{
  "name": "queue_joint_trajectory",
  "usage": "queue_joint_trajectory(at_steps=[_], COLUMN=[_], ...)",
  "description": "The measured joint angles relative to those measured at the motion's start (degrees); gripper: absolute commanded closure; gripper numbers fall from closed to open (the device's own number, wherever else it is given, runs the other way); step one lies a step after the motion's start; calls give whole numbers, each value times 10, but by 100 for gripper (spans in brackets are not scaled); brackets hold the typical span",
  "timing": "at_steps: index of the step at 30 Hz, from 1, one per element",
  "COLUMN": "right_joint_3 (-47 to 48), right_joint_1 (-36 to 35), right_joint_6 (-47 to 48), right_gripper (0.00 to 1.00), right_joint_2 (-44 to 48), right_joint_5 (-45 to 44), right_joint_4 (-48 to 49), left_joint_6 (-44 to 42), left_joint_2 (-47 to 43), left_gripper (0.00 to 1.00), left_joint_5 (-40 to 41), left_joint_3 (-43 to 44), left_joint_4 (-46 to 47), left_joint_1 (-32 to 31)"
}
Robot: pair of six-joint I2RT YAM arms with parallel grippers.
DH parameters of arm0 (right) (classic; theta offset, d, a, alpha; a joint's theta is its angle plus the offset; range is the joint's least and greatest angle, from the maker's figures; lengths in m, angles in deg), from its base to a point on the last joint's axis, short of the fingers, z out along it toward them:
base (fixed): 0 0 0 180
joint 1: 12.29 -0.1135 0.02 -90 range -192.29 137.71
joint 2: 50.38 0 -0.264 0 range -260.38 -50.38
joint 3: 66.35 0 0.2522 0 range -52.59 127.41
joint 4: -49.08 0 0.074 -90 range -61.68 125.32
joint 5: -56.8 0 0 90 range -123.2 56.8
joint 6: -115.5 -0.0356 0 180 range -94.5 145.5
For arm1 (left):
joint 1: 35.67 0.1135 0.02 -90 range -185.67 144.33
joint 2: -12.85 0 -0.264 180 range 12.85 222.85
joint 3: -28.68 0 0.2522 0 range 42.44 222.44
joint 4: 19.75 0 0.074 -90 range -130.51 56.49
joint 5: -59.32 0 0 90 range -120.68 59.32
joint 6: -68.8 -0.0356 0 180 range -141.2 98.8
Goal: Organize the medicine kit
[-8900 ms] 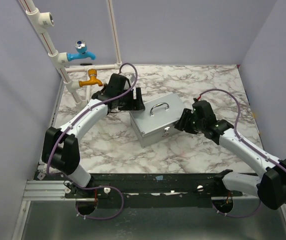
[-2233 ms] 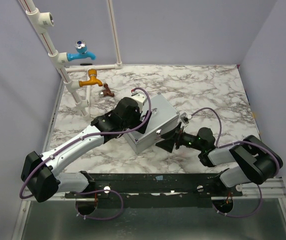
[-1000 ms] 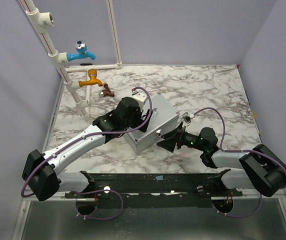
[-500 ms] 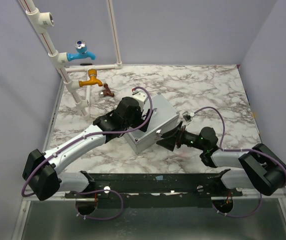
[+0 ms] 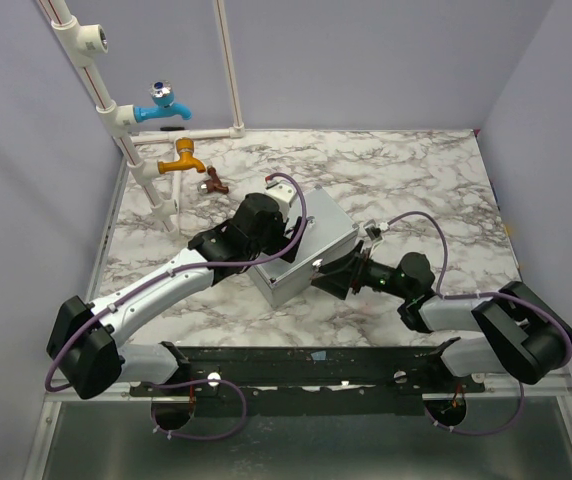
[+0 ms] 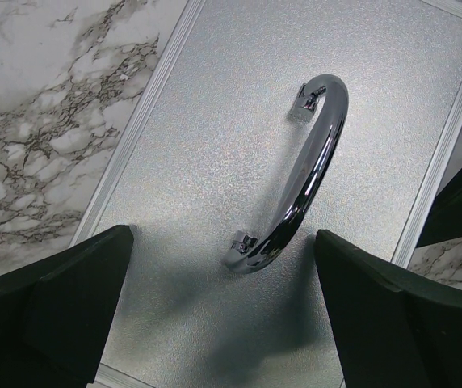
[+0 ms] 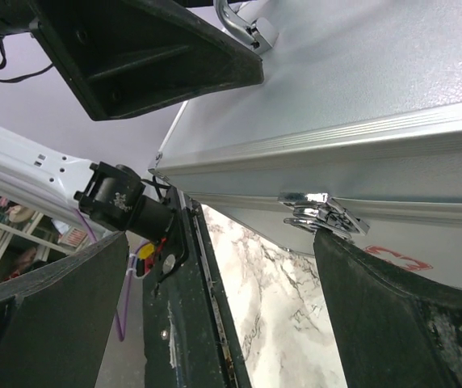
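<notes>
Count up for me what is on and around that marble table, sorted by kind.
Robot arms: 2, the left arm and the right arm
Metal box: 1
Taps: 2, the blue tap and the orange tap
Small brown piece, too small to identify: 1
Total: 6

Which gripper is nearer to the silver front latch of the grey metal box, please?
Right. The right gripper sits before the box, one finger beside the latch; the left gripper hovers above the top handle.
</notes>
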Motion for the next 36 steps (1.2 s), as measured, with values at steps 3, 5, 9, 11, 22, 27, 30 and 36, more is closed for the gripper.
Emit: queue_joint_trajectory(at_steps=[3,5,9,11,22,27,30,36], right_joint_3=[0,2,5,6,7,16,24,26], right_joint_1=[0,0,0,0,-6,-7,-7,-8], right_joint_6=[-5,-9,-15,-15,-17,-14,-9,-4], right_gripper=[0,0,0,0,0,0,0,0], right_joint_2=[-1,-1,-1,-1,3,10,15,15], right_joint_5=[0,0,4,4,3,-2,-7,-10], right_joint_4=[10,16,17,17,17,17,16,7], left_joint_6=[-1,-2,-2,-2,-2,-2,-2,-2], left_joint_2=[2,2,3,4,5,5,5,5], left_gripper=[2,2,1,1,1,1,1,1], left_joint_5=[0,0,0,1,1,1,1,1], left_joint_3=[0,0,0,0,0,0,0,0], left_joint_4=[3,4,5,6,9,9,9,10], left_joint_1=[0,0,0,0,0,0,0,0])
